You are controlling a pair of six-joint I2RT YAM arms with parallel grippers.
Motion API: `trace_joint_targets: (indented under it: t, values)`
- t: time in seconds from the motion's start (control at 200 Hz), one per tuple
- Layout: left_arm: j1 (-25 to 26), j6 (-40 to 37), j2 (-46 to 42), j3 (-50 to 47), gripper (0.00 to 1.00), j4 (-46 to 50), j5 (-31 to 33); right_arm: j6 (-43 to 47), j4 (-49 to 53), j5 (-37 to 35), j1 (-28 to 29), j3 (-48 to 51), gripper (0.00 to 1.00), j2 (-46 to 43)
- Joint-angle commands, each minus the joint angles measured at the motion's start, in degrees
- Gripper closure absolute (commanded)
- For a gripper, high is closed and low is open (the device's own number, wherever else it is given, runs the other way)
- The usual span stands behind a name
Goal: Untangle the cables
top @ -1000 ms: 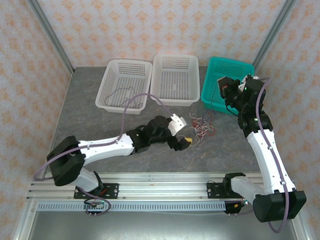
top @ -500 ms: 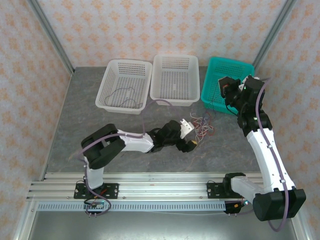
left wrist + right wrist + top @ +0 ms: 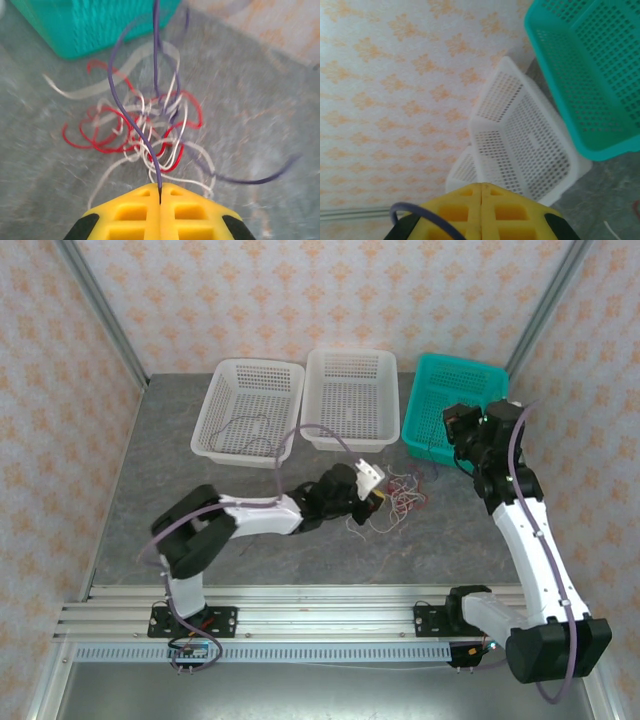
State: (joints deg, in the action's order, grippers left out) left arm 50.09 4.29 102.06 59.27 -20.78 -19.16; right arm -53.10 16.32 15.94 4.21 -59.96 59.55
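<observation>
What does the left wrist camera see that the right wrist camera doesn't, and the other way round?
Left wrist: a tangle of red, white and purple cables on the grey table, with one purple cable pinched in the shut left gripper. Right wrist: two white baskets, beyond the shut right gripper. Both: the teal basket, the patterned wall and the grey table.
</observation>
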Motion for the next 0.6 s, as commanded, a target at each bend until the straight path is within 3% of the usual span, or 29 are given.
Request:
trace_joint_targets:
  t: [0.0, 0.205, 0.305, 0.39, 0.46, 0.515, 0.596]
  values:
    - [-1.36, 3.16, -11.01, -0.20, 1.00, 4.44, -2.08, 6.80, 3.01, -5.35, 0.34, 2.80, 1.00, 2.36]
    - [-3.17, 6.81, -23.09, 1.94, 1.00, 13.77, 0.18, 17.04, -1.18, -7.26, 1.27, 10.12, 0.99, 10.69]
    - [-3.40, 6.19, -26.24, 5.43, 1.00, 20.40, 5.12, 23.46, -3.31, -3.85, 3.40, 13.45, 0.78, 15.06]
    - [-3.56, 4.68, -26.48, 8.37, 1.00, 25.30, 6.71, 27.39, -2.89, 2.13, 4.18, 14.12, 0.48, 15.20]
    - [-3.52, 3.68, -26.00, 9.62, 1.00, 27.97, 7.52, 31.99, 0.60, 2.38, 4.58, 12.92, 0.29, 11.66]
    - [-3.68, 3.46, -25.91, 9.91, 1.00, 28.87, 8.05, 36.13, 2.93, 0.81, 4.67, 12.37, 0.22, 6.98]
    - [-3.71, 3.51, -26.04, 9.99, 1.00, 29.21, 8.08, 43.02, 1.67, 2.21, 4.84, 13.81, 0.22, -0.48]
